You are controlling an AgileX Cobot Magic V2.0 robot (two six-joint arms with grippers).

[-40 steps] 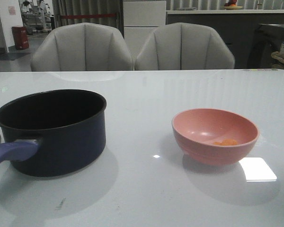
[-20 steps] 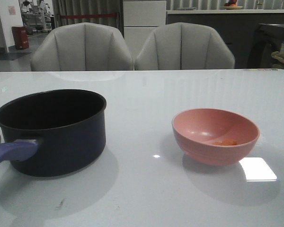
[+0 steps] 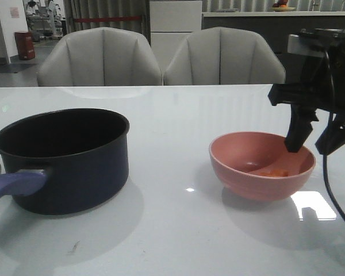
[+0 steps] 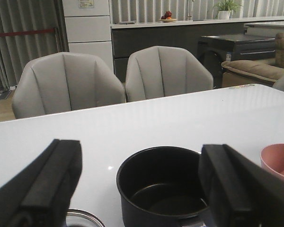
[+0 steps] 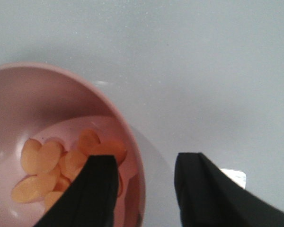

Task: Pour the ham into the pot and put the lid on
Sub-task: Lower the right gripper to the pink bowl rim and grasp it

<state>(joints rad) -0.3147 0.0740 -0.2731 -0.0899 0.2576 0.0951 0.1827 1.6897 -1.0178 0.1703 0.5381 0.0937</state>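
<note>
White and glossy, the table (image 3: 178, 241) fills the lower part of the front view and bears every task object. Two grey upholstered chairs (image 3: 161, 57) stand side by side behind its far edge.

The pot (image 3: 66, 161), dark navy with a black interior, sits upright on the table's left side; its lighter blue-purple handle (image 3: 11, 187) points toward the camera and to the left. In the left wrist view the pot (image 4: 161, 187) appears between the two black fingers, and its inside looks bare.

The pink bowl (image 3: 261, 167) rests upright on the table's right side, well apart from the pot.

The right gripper (image 3: 313, 141) hangs at the bowl's right rim, jaws parted: one finger (image 5: 97, 191) lies over the bowl's interior, the other (image 5: 203, 189) over the table outside, so the rim falls between them. Whether either finger touches the rim cannot be told.

The left gripper (image 4: 139, 189) is spread wide and holds nothing; it is outside the front view.

The ham (image 5: 61, 168), a small heap of flat orange-pink slices, lies in the bottom of the bowl, just beside the inner finger.

A curved metal rim, probably the lid (image 4: 85, 218), shows only as a sliver near the pot, by the left finger.
</note>
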